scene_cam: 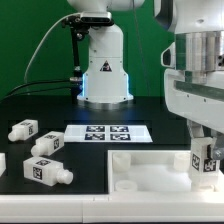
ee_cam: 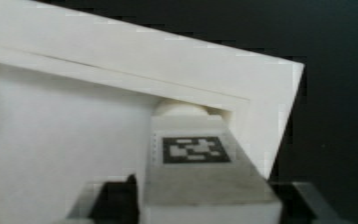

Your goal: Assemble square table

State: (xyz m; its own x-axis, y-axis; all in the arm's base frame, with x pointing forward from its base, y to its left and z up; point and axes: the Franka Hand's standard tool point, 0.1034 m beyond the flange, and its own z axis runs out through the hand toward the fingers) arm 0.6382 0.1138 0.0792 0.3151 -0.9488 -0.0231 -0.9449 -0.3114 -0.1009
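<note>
At the slab's [ee_cam: 87, 115] corner, 1 leg [ee_cam: 197, 150] stands between the gripper's [ee_cam: 197, 203] jaws.

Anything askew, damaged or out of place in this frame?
Nothing stands out. The loose legs lie on their sides at odd angles at the exterior view's left, as unassembled parts would. The leg at the claw sits at a corner of the tabletop, roughly upright. No damage visible.

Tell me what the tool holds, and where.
Cannot be told: a leg stands between the tool's jaws, but a grip is unclear.
</note>
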